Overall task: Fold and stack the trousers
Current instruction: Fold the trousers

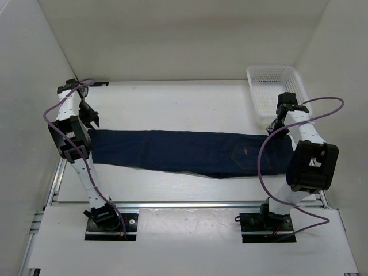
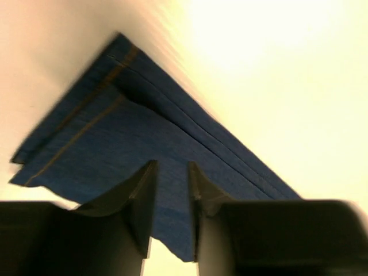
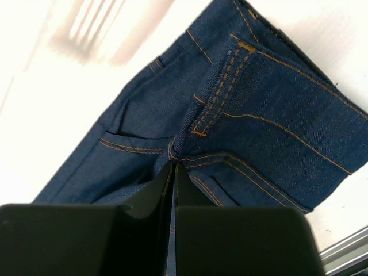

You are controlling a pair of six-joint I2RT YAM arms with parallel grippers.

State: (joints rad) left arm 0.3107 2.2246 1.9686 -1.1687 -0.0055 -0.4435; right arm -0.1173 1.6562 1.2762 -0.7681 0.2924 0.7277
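The dark navy trousers (image 1: 184,152) lie stretched across the middle of the table, folded lengthwise, with the waist on the right and the leg ends on the left. A small orange-tan mark (image 1: 245,152) shows near the waist. My left gripper (image 1: 94,121) is at the leg ends. In the left wrist view, its fingers (image 2: 171,172) stand narrowly apart with the leg cloth (image 2: 115,144) below them. My right gripper (image 1: 276,127) is at the waist end. In the right wrist view, it (image 3: 174,167) is pinched shut on bunched denim (image 3: 276,115) near the fly seams.
A white plastic basket (image 1: 273,86) stands at the back right, just behind the right gripper. White walls close in the table on the left, right and back. A metal rail (image 1: 190,203) runs along the near edge in front of the arm bases.
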